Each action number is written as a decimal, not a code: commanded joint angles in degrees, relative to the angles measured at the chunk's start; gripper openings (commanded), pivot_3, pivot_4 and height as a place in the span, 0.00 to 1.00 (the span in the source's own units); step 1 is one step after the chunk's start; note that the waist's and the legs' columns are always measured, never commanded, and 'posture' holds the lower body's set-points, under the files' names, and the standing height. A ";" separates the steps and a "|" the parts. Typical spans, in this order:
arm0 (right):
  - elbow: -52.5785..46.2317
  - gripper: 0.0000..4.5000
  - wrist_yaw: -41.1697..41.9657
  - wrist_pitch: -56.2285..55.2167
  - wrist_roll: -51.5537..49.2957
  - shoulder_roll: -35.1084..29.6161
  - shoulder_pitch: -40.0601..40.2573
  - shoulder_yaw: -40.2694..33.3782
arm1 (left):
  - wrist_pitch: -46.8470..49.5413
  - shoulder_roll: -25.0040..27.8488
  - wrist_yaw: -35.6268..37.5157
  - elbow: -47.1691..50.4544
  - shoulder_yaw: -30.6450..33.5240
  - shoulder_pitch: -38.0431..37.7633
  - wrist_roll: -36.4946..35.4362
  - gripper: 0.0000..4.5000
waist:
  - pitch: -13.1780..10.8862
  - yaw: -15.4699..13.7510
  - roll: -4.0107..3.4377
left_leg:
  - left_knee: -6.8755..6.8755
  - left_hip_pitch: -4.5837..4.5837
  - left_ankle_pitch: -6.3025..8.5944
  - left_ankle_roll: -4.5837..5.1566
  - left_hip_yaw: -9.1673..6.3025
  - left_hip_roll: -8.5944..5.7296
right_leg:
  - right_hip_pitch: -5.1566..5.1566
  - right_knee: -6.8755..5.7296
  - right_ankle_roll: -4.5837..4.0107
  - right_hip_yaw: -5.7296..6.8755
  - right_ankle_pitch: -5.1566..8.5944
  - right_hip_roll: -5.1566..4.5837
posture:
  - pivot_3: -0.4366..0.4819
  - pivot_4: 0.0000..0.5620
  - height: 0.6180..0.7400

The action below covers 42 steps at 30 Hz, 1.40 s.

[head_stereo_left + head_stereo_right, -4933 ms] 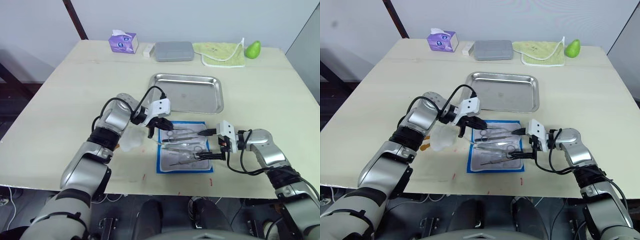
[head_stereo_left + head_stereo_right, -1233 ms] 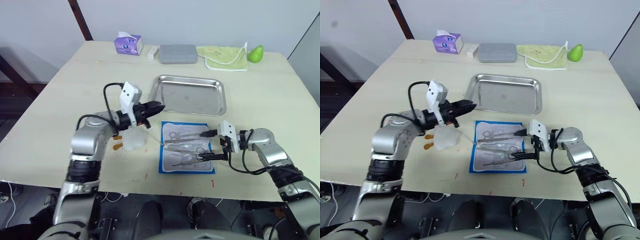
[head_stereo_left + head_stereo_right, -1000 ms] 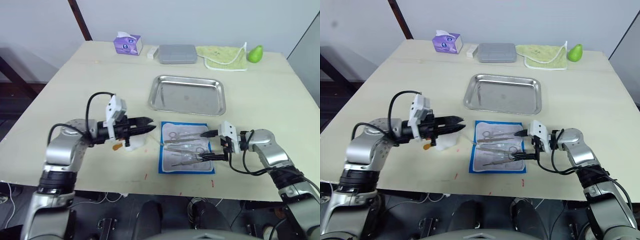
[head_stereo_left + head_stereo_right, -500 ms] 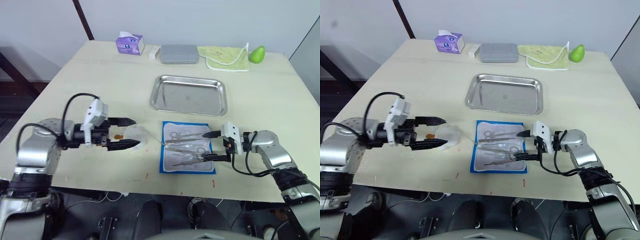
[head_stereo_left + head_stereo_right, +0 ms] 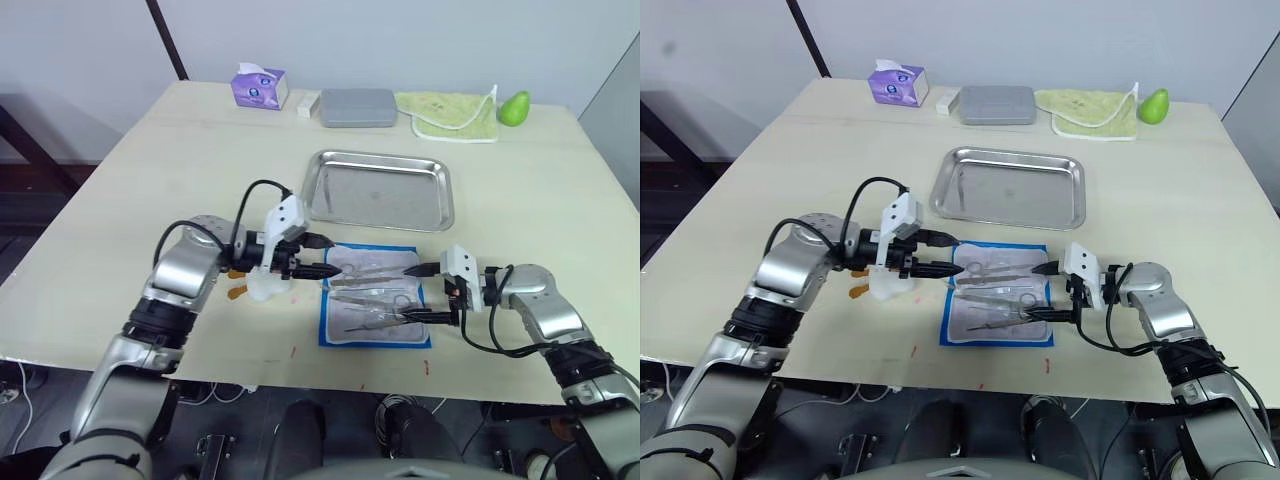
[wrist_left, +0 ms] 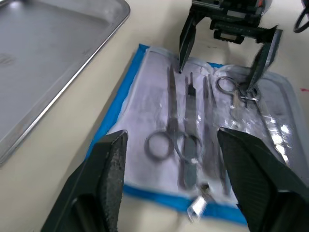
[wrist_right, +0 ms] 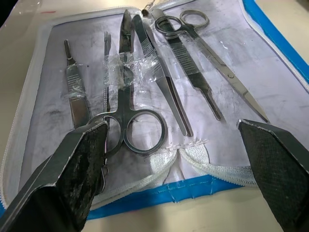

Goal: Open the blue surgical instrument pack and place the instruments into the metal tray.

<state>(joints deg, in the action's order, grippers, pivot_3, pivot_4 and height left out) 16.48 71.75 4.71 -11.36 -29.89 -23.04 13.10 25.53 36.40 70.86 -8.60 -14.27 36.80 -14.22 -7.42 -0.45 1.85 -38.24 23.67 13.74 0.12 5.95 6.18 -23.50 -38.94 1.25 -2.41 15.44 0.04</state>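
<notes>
The blue surgical instrument pack lies open and flat near the table's front edge, whitish lining up. Several silvery instruments, scissors and forceps among them, lie side by side on the lining. My left gripper hovers open at the pack's left edge, fingers pointing across it with nothing between them. Open as well, my right gripper straddles the pack's right edge, close to the ring handles. The metal tray sits just behind the pack with one thin instrument in it.
Crumpled clear plastic and small orange scraps lie left of the pack under my left wrist. Along the far edge stand a purple tissue box, a grey case, a green cloth and a green pear-shaped object.
My left arm swung out to the left, away from the pack, then came back right to the pack's left edge; its jaws opened wide, then narrowed. The right arm stays put.
</notes>
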 commanded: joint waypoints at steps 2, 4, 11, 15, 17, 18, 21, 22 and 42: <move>2.02 1.00 -0.70 2.37 2.94 -0.08 2.61 2.94 | -1.92 -2.27 -1.21 -2.54 -2.21 2.85 3.47 0.70 | 0.00 -0.01 0.00 | 0.00 0.00 0.00 0.00 -0.01 0.00 | 0.00 0.00 0.00 0.01 0.00 0.01 | 0.48 0.27 1.00; 2.00 1.00 -0.87 2.34 2.99 -0.08 2.71 2.97 | -2.59 -3.46 -1.42 -4.03 -3.27 3.96 4.84 0.70 | 0.00 -0.05 0.00 | -0.01 0.00 0.00 0.00 0.00 0.00 | 0.01 0.00 0.01 0.00 0.00 0.00 | 0.48 0.27 1.00; 1.74 1.00 -1.71 2.56 3.00 0.26 2.97 2.99 | -3.81 -5.84 -0.51 -7.01 -5.22 5.63 7.62 0.70 | 0.00 0.18 0.00 | -0.01 0.00 0.00 0.00 -0.01 0.00 | 0.00 0.00 0.01 0.00 0.00 0.01 | 0.48 0.27 1.00; 1.59 1.00 -2.11 2.57 3.01 0.32 3.30 2.94 | -4.12 -6.54 -0.52 -8.08 -6.02 6.15 9.12 0.70 | 0.00 0.19 0.00 | -0.01 0.00 0.00 0.00 -0.01 0.00 | 0.00 0.00 0.01 0.00 0.00 0.01 | 0.48 0.27 1.00; 1.46 1.00 -2.36 2.68 2.98 0.39 3.40 2.93 | -4.68 -6.64 -0.42 -8.90 -6.40 6.37 9.83 0.70 | 0.00 0.25 0.01 | -0.01 0.00 0.00 0.00 -0.02 0.00 | 0.00 0.00 0.01 0.00 0.00 0.01 | 0.48 0.27 1.00; 1.42 1.00 -2.45 2.71 2.97 0.42 3.43 2.93 | -4.85 -6.70 -0.41 -9.25 -6.46 6.44 10.04 0.70 | 0.00 0.28 0.00 | -0.01 0.00 0.00 0.00 -0.02 0.00 | 0.01 -0.01 0.01 0.00 0.00 0.01 | 0.48 0.27 1.00; 1.32 1.00 -2.57 2.79 2.95 0.41 3.59 2.90 | -5.94 -6.77 -0.26 -10.72 -6.77 6.83 11.15 0.70 | 0.00 0.35 0.01 | -0.01 0.00 0.00 0.00 -0.03 0.00 | 0.00 -0.01 0.01 0.01 0.00 0.01 | 0.48 0.27 1.00; 1.34 1.00 -2.63 2.77 2.96 0.42 3.61 2.89 | -6.23 -6.82 -0.12 -11.22 -6.82 6.98 11.45 0.64 | 0.00 0.37 0.01 | -0.01 0.00 0.00 0.00 -0.03 0.00 | 0.01 0.00 0.01 0.01 0.00 0.01 | 0.48 0.27 1.00; 1.07 1.00 -3.03 3.26 2.99 0.65 3.62 2.92 | -13.18 -8.79 5.76 -20.69 -8.35 12.50 15.91 0.31 | 0.00 0.92 0.01 | -0.01 0.01 0.00 0.00 -0.04 0.00 | 0.01 -0.01 0.01 0.03 0.00 0.01 | 0.48 0.27 1.00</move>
<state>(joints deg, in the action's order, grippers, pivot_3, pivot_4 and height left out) 14.89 69.03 5.68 -11.36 -28.92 -21.97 13.03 13.34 27.74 75.79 -28.85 -22.37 47.91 1.08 -7.42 0.47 1.86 -38.25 23.69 13.74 0.12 5.90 6.19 -23.49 -38.95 1.26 -2.38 15.44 0.05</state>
